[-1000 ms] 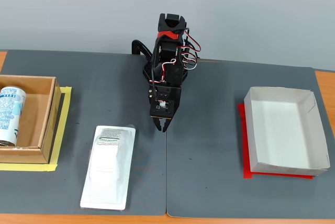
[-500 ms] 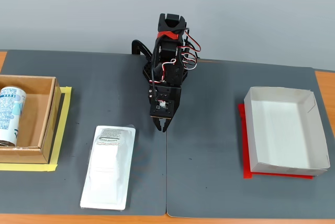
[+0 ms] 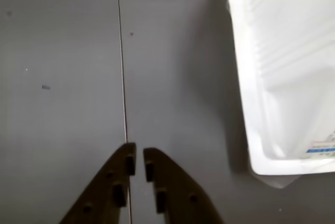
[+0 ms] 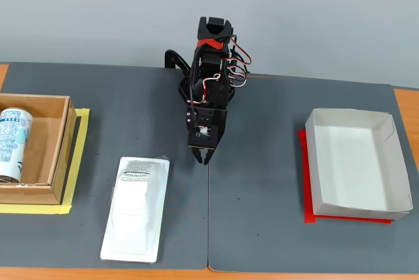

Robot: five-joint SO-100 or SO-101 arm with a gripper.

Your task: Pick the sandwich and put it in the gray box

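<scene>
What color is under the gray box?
Red, peeking out beneath the gray box; clearest in the fixed view.

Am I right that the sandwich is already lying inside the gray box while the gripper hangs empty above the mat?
Not quite: the fixed view shows the sandwich lying on the dark mat, left of the gripper, and the gray box on the right holds nothing. The rest stands: the gripper hangs empty above the mat, fingers nearly together.
</scene>
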